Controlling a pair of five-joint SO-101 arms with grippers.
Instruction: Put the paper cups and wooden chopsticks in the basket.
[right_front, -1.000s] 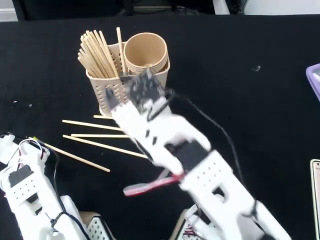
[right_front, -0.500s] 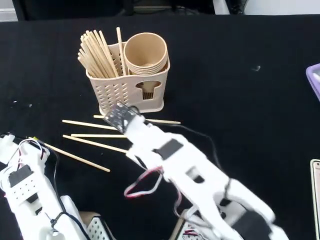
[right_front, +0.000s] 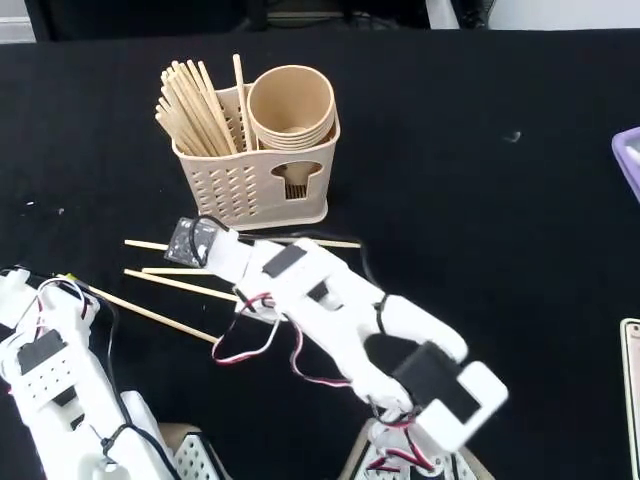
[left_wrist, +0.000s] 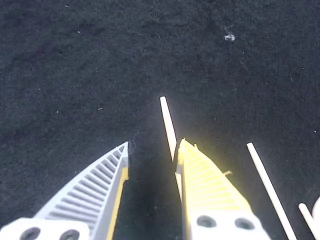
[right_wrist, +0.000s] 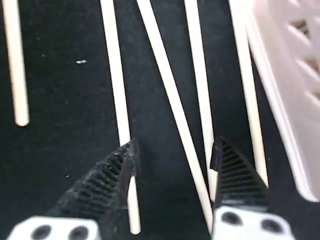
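The left claw (left_wrist: 153, 145) hangs open low over the worktop (right_front: 480, 200), with the tip of a chopstick (left_wrist: 167, 120) just beside one finger. Farther out, the right claw (right_wrist: 176, 147) is spread wide above the loose chopsticks (right_front: 180, 283), which lie just before the basket (right_front: 250, 185). The basket already holds cups (right_front: 292, 100) and a bundle (right_front: 190, 105). More than one lies between the right fingers, so centre on one, drop straight down, pinch near mid-length and lift it level.
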